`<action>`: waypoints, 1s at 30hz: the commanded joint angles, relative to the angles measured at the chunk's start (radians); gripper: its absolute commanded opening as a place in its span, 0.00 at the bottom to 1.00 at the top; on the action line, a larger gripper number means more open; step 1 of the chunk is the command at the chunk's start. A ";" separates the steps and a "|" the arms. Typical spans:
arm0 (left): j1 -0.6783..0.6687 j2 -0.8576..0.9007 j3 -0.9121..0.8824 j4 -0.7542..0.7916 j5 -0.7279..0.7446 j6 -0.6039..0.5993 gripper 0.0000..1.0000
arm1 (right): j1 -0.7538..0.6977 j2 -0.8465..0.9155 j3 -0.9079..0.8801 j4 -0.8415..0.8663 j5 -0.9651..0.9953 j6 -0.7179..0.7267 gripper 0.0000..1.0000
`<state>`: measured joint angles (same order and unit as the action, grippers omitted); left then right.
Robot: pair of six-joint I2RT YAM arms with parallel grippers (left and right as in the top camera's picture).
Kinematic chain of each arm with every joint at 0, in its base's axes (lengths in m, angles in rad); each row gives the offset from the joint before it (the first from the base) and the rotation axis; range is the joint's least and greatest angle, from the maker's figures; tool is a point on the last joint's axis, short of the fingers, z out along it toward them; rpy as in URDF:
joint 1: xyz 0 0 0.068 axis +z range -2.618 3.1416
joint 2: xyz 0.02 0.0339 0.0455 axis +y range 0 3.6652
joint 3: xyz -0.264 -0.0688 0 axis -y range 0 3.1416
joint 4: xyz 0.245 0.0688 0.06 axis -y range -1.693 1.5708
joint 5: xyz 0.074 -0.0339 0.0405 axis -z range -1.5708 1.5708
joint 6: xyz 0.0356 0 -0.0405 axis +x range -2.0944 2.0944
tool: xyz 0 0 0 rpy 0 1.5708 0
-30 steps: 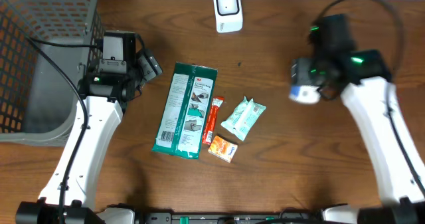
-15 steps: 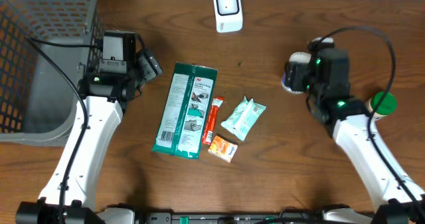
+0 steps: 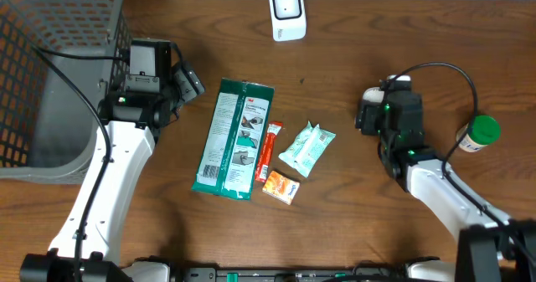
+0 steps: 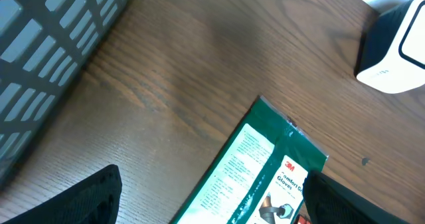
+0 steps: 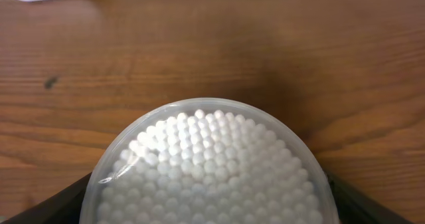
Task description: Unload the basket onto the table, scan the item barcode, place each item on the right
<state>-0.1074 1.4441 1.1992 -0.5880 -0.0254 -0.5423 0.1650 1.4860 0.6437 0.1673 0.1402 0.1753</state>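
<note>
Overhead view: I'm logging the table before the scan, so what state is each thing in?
Left gripper: open, holding nothing.
Right gripper: closed on the clear round tub of cotton swabs.
Green flat glove packet: lying flat, untouched.
Red stick sachet: lying flat.
White box-shaped scanner: standing upright, untouched.
Grey mesh basket: upright.
Green-capped white bottle: not held.

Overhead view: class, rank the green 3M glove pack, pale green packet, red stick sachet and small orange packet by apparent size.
1. Green 3M glove pack, clearly largest.
2. Pale green packet.
3. Red stick sachet and small orange packet: too close to rank; the sachet is longer, the packet wider.
</note>
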 commanded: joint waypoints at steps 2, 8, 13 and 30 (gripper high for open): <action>0.002 -0.002 0.009 -0.002 -0.002 0.017 0.85 | 0.007 0.060 -0.006 0.080 0.018 -0.016 0.38; 0.002 -0.002 0.009 -0.002 -0.002 0.017 0.85 | 0.007 0.089 -0.006 0.159 0.011 -0.032 0.40; 0.002 -0.002 0.009 -0.002 -0.002 0.017 0.85 | 0.007 0.114 -0.006 0.150 0.001 -0.034 0.42; 0.002 -0.002 0.009 -0.002 -0.002 0.017 0.85 | 0.007 0.084 -0.004 0.173 -0.003 -0.090 0.99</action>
<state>-0.1074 1.4441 1.1992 -0.5877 -0.0254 -0.5423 0.1650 1.6089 0.6392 0.3382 0.1310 0.1242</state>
